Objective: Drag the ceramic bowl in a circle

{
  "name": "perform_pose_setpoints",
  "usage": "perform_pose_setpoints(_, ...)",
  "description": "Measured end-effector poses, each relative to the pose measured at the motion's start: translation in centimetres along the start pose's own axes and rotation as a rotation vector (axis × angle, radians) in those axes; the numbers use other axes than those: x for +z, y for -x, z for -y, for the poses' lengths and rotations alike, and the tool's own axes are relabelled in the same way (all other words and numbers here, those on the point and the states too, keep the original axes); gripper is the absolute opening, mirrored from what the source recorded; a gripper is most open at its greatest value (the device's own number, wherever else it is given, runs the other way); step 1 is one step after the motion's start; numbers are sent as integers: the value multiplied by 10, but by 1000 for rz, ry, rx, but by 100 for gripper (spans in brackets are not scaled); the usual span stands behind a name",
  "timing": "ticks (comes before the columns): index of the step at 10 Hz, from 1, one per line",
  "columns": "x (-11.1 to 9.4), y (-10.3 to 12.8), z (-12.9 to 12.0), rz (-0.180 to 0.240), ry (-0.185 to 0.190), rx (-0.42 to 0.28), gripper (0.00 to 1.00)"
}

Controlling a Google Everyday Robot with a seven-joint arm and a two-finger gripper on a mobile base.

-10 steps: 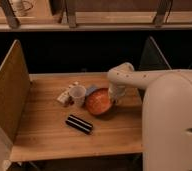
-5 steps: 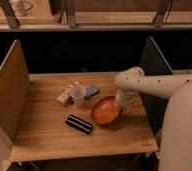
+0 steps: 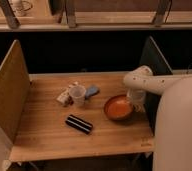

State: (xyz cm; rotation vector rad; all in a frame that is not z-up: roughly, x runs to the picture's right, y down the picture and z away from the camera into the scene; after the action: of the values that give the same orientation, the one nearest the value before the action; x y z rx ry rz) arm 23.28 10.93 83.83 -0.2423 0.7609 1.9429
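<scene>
The ceramic bowl (image 3: 119, 107) is a shallow, glossy orange-red bowl with a darker rim. It is held over the right part of the wooden table (image 3: 49, 135), near the right divider. My gripper (image 3: 135, 101) hangs from the white arm at the bowl's right rim, holding its edge. The arm reaches in from the right, above the bowl.
A small white cup (image 3: 77, 94) stands left of the bowl, with a blue item (image 3: 92, 91) and a crumpled snack bag (image 3: 65, 96) beside it. A black bar-shaped object (image 3: 79, 124) lies toward the front. Upright panels stand at the left (image 3: 8, 95) and right (image 3: 151, 60).
The bowl has moved right and toward the front of the table, away from the cup, with the gripper at its rim. The arm swung right with it.
</scene>
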Motion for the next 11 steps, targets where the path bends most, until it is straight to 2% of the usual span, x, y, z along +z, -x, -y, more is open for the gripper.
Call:
perform_pose_setpoints(2, 3, 10, -40, 22, 41, -20, 0)
perform_pose_setpoints(4, -3, -11, -89, 2, 114, -81, 0)
perform_pose_setpoints(5, -9, -24, -103, -9, 143, -118, 0)
perform_pose_setpoints(7, -21, -49, -115, -31, 178, -180, 3)
perform_pose_setpoints(9, -25, -60, -109, -47, 185, -193, 20)
perform_pose_setpoints(11, -17, -70, -98, -91, 186, -168, 42)
